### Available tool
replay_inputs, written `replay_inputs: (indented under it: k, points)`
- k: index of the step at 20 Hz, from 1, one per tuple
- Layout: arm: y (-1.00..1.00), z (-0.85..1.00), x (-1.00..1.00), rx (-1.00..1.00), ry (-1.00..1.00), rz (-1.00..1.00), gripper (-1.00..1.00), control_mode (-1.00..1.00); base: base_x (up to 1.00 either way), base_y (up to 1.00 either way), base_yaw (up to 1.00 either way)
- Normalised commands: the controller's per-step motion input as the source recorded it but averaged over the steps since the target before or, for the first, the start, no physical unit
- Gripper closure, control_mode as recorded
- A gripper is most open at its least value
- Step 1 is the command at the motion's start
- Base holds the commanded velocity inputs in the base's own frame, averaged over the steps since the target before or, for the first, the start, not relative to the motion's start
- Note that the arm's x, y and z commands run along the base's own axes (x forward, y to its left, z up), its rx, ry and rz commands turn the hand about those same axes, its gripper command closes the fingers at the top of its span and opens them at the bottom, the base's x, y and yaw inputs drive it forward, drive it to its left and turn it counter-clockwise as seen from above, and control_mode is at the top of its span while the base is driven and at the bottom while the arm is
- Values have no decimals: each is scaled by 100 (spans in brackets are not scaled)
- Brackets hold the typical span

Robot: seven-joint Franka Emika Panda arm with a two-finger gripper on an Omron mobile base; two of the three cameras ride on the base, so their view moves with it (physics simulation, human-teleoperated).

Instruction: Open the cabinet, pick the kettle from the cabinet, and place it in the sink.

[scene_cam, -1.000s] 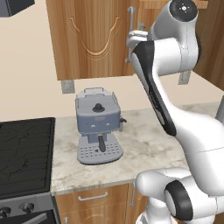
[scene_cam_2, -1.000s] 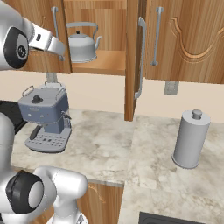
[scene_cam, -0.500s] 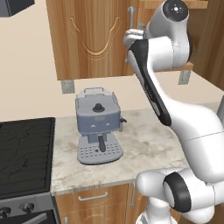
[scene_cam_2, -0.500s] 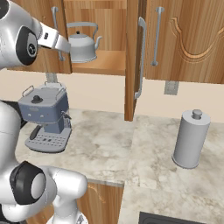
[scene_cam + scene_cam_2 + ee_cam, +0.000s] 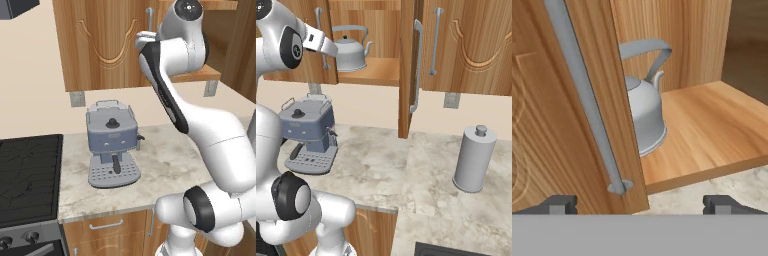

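The kettle [image 5: 643, 117] sits on the shelf inside the open cabinet [image 5: 712, 130], and the gripper [image 5: 639, 204] is spread wide just outside it, holding nothing.

In the hand view, the closed left door [image 5: 567, 115] of the cabinet [image 5: 712, 130] covers the left part of the kettle [image 5: 644, 117], and the top of its silver bar handle [image 5: 587, 100] runs off the picture's upper edge. The gripper [image 5: 640, 204] shows two dark fingers and its wide grey body at the bottom.

In the right base view, the arm's white link covers the kettle's [image 5: 352, 50] left side, and the sink [image 5: 456, 248] is cut by the lower edge to a thin black strip.

In the left base view, the arm hides most of the open cabinet's shelf [image 5: 200, 75], and the black stovetop [image 5: 27, 175] is cut off at the left edge.
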Motion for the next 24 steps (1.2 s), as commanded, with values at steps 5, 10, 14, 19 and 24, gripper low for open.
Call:
replay_inputs:
  k: [5, 10, 14, 19, 24]
  points:
    - [7, 1, 35, 0, 2, 0, -100, -100, 0, 0, 0]
    - [5, 0, 39, 0, 4, 0, -100, -100, 0, 0, 0]
    - [9, 0, 41, 0, 5, 0, -100, -100, 0, 0, 0]
    - [11, 0, 41, 0, 6, 0, -100, -100, 0, 0, 0]
    - [8, 0, 40, 0, 7, 0, -100, -100, 0, 0, 0]
